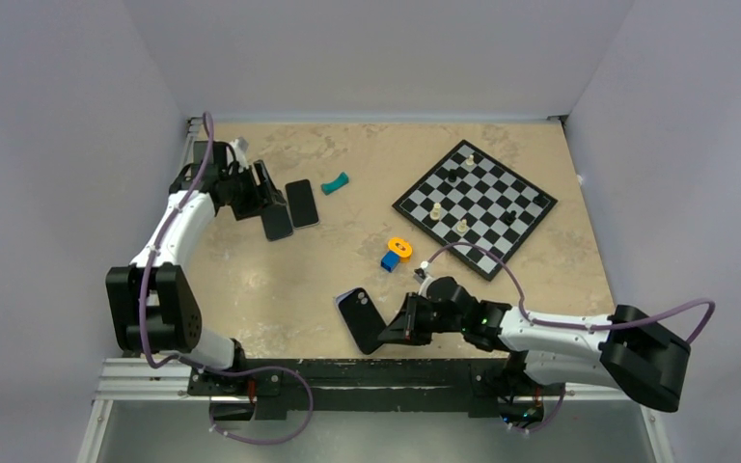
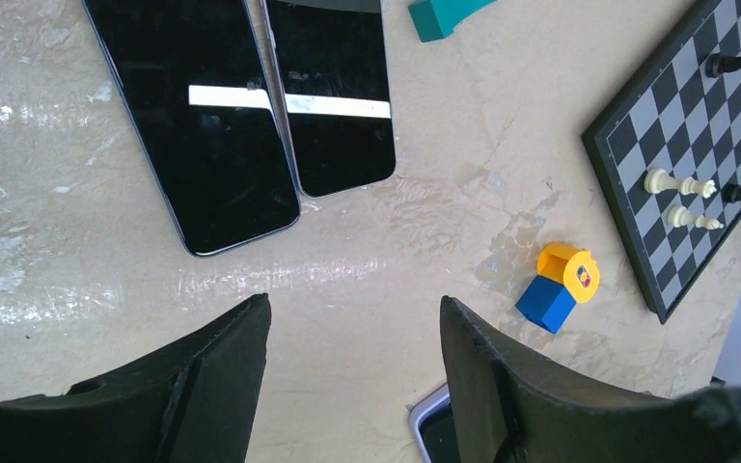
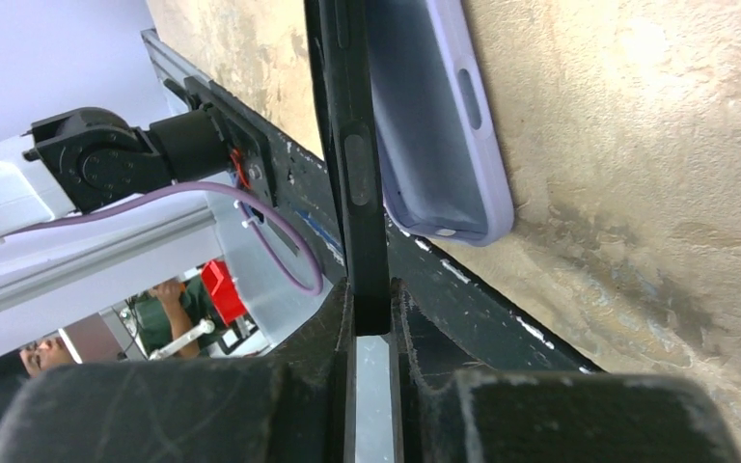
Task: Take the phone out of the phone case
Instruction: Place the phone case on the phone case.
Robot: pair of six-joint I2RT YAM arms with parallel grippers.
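Phone (image 3: 352, 145) lies tilted at about 6 o'clock on the tabletop (image 1: 280, 289), close to the near rail. The right end effector (image 3: 371, 313) is clamped flat across its thin black body, just below the side buttons. That pinch on the two faces looks chosen so the slab can be levered up and away from its shell. The lavender phone case (image 3: 434, 116) lies just beside it, toward 3 o'clock in the wrist view, with its hollow side turned to the phone and its lower corner on the stone-patterned surface. The near end of the phone is plainly clear of the case. Whether the far end is seated in it I cannot tell, since that end runs out of the wrist view and the overhead shows only one dark shape with a pale rim. I judge the extraction well advanced, the remaining risk being the case dragging along if a corner catches. The left end effector (image 2: 352, 309) hovers at about 10 o'clock on the tabletop with its fingers spread and nothing between them. It is well apart from the work, above two spare handsets (image 2: 203, 125) lying face up side by side. A teal piece (image 1: 334, 182), an orange and blue block (image 1: 394, 254) and a chessboard (image 1: 473, 204) at 2 o'clock stand clear of both arms.
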